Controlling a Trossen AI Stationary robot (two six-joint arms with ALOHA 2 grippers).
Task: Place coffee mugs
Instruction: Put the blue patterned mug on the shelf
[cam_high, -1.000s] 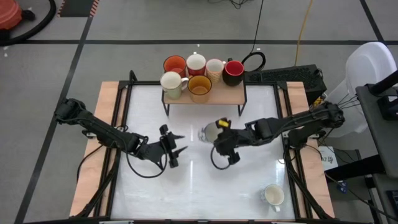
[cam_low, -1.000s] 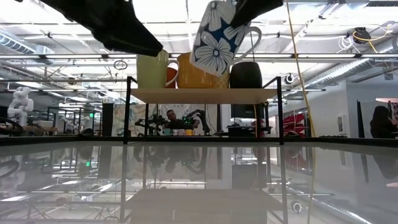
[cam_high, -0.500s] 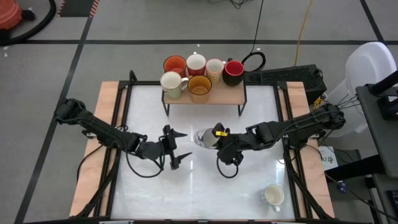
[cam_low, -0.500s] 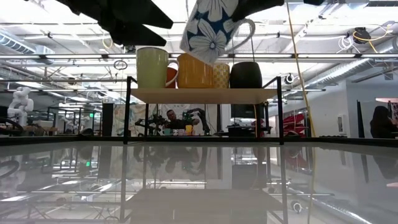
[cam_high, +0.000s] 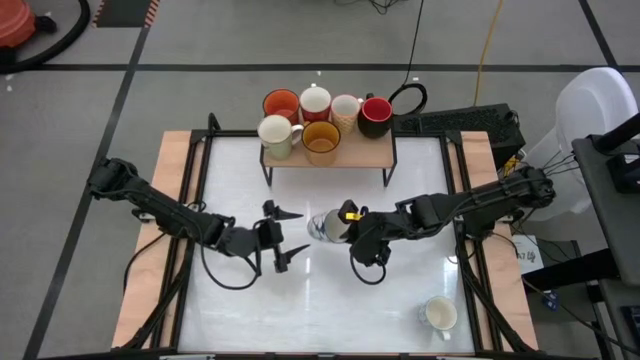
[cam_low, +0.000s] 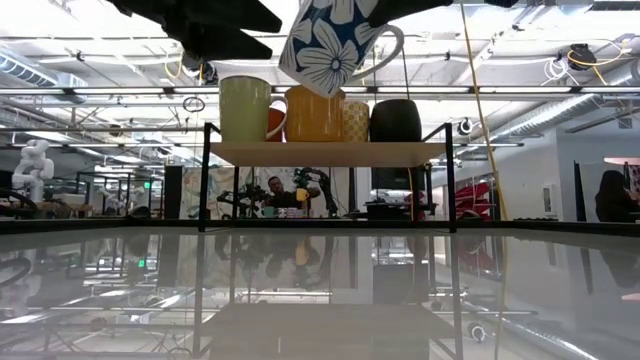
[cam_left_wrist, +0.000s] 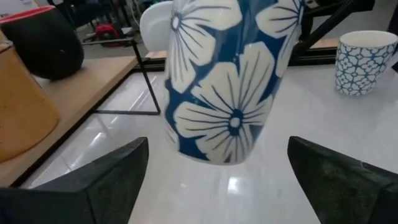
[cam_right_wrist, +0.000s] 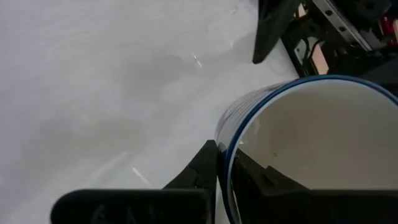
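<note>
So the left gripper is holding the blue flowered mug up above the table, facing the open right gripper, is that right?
Not quite. The high view shows the right gripper holding the blue flowered mug above the table, facing the open left gripper.

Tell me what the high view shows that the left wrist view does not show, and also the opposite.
Only the high view shows all six mugs on the wooden shelf, among them the orange mug and the cream mug, and both arms over the table.

Only the left wrist view shows the white flowers on the blue mug and the lattice print on the patterned mug.

Both show the blue mug carried off the table by the right hand, and the patterned mug standing on the table.
</note>
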